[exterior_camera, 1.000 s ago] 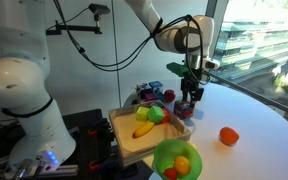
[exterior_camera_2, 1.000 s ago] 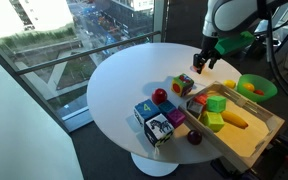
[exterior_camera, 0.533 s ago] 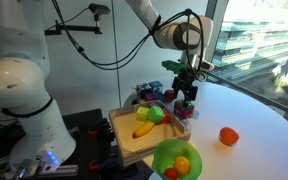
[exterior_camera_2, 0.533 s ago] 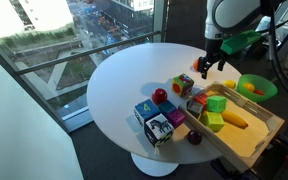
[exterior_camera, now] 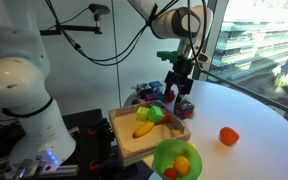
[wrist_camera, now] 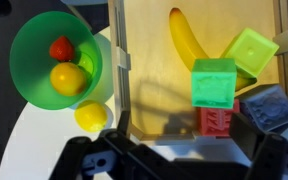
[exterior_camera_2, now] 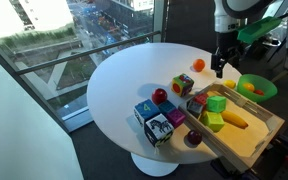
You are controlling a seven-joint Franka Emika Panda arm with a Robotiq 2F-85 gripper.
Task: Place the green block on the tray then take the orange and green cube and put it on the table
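Risen, the gripper [wrist_camera: 179,162] hangs apparently spread above the green block [wrist_camera: 214,82] on the tray [wrist_camera: 154,60].

- A bulky white rounded base segment [exterior_camera: 16,95] with a smooth, glossy, bulbous shell and dark seams where its parts meet.
- A small blue-violet light [exterior_camera: 50,158] glows low on that shell.
- The slimmer white upper arm links [exterior_camera: 149,12] are tube-like with rounded joints, and lead to a wrist section with a grey-silver ring [exterior_camera: 189,22].
- Thin black cables [exterior_camera: 124,62] hang in loose loops towards the wrist.
- A flat green bracket [exterior_camera_2: 252,33] sticks out sideways at the wrist, bright against the white casing.
- The black two-fingered gripper [exterior_camera: 174,92] is matte and angular. In the wrist view its blocky black fingers [wrist_camera: 84,160] flank a dark body along the bottom edge.
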